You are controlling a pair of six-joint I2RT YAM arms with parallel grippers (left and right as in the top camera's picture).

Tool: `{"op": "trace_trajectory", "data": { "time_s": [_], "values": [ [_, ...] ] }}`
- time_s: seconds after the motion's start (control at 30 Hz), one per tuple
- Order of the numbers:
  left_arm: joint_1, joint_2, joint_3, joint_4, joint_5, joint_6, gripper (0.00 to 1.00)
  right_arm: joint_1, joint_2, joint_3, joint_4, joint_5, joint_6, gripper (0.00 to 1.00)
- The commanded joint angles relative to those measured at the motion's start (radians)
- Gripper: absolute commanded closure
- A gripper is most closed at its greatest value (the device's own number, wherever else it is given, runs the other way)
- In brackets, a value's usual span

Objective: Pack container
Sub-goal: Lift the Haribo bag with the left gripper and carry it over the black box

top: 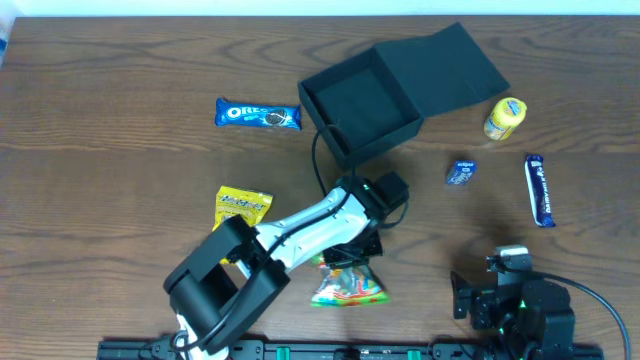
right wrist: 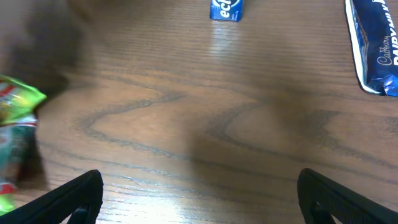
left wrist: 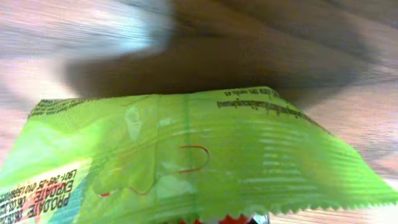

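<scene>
The container (top: pixel 360 105) is a dark square box standing open at the back centre, with its flap lid (top: pixel 450 62) folded back to the right. My left gripper (top: pixel 357 250) is in front of it, shut on the top edge of a green snack bag (top: pixel 348 285). The bag fills the left wrist view (left wrist: pixel 205 155) and hides the fingers. My right gripper (right wrist: pixel 199 193) is open and empty, low over bare table at the front right (top: pixel 512 290). The green bag's edge shows at the left of its view (right wrist: pixel 15 124).
An Oreo packet (top: pixel 258 114) lies left of the box and a yellow packet (top: pixel 240 207) lies at the front left. A yellow round snack (top: pixel 505 118), a small blue packet (top: pixel 461 172) and a blue Cadbury bar (top: pixel 539 188) lie to the right.
</scene>
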Motion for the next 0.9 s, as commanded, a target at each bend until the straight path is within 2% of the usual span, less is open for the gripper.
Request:
{"op": "trace_trajectory", "data": {
  "time_s": [0.0,0.1,0.3,0.6,0.67,0.87],
  "values": [
    [-0.003,-0.073,0.044,-0.047,-0.104,0.041,0.90,-0.010,-0.006,-0.007,-0.004,0.003,0.003,0.01],
    [-0.003,-0.112,0.064,-0.105,-0.144,0.054,0.94,-0.010,-0.006,-0.007,-0.004,0.003,0.003,0.01],
    [-0.003,-0.149,0.185,-0.250,-0.182,0.226,0.95,-0.010,-0.006,-0.007,-0.004,0.003,0.003,0.01],
    [0.025,-0.148,0.488,-0.490,-0.420,0.402,0.95,-0.010,-0.006,-0.007,-0.004,0.003,0.003,0.01],
    [0.045,-0.145,0.546,-0.492,-0.463,0.475,0.94,-0.010,-0.006,-0.007,-0.004,0.003,0.003,0.01],
    [0.114,-0.062,0.758,-0.480,-0.486,0.799,0.94,-0.010,-0.006,-0.007,-0.004,0.003,0.003,0.01]
  ]
}}
